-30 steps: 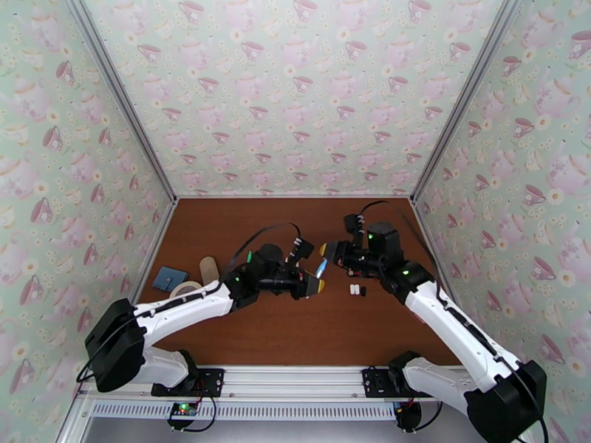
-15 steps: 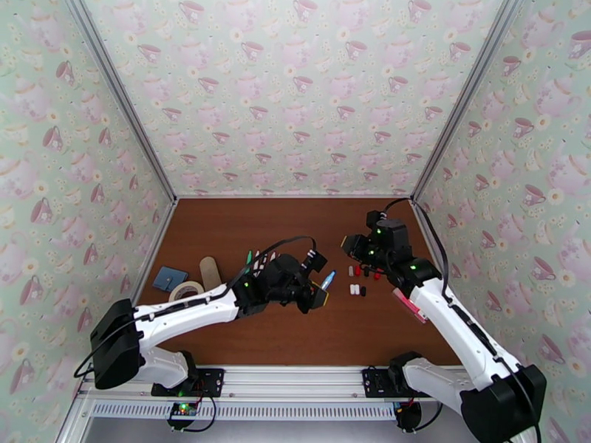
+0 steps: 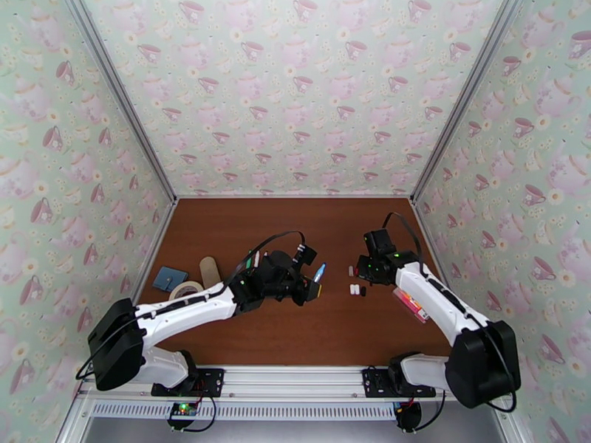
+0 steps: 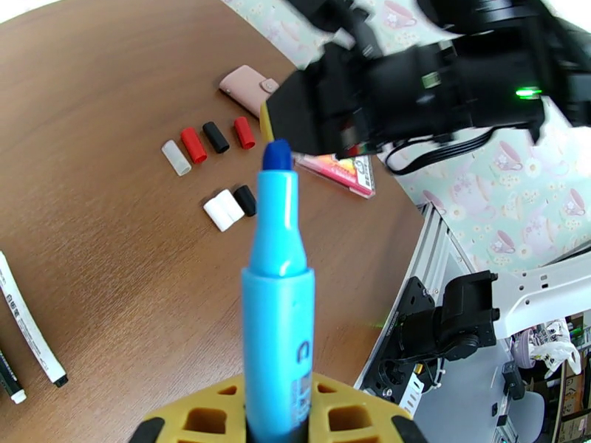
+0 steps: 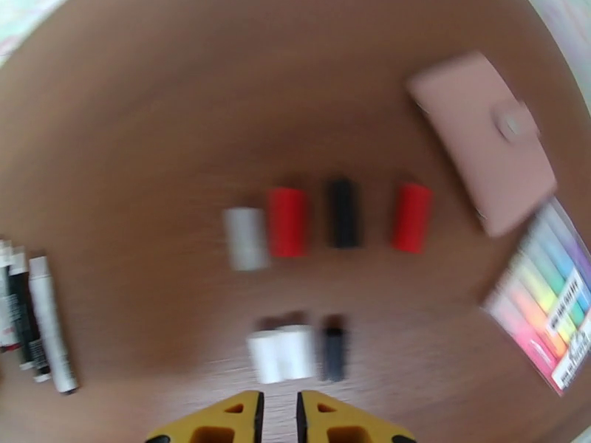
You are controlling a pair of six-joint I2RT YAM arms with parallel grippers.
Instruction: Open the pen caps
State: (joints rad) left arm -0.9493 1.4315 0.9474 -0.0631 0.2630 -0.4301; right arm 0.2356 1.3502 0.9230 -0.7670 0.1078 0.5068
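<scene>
A brown wooden tabletop point(image 3: 221, 230) is enclosed by walls point(image 3: 295, 90) papered with teacups. A blue pen point(image 4: 279, 289), uncapped, is held clamped in the left gripper point(image 4: 277, 419). The right gripper point(image 5: 279, 419) is seen slightly open above the pen caps point(image 5: 288, 221), laid in two short rows; more pens point(image 5: 44, 319) are lined up aside

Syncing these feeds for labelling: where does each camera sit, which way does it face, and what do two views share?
Top external: above and behind the bases, facing down at the table; both arms show.
Left wrist: looks along the left gripper and its blue pen towards the right arm.
Right wrist: looks down past the right gripper at the pen caps.
Shared: both wrist views show the pen caps and pink wallet.
</scene>
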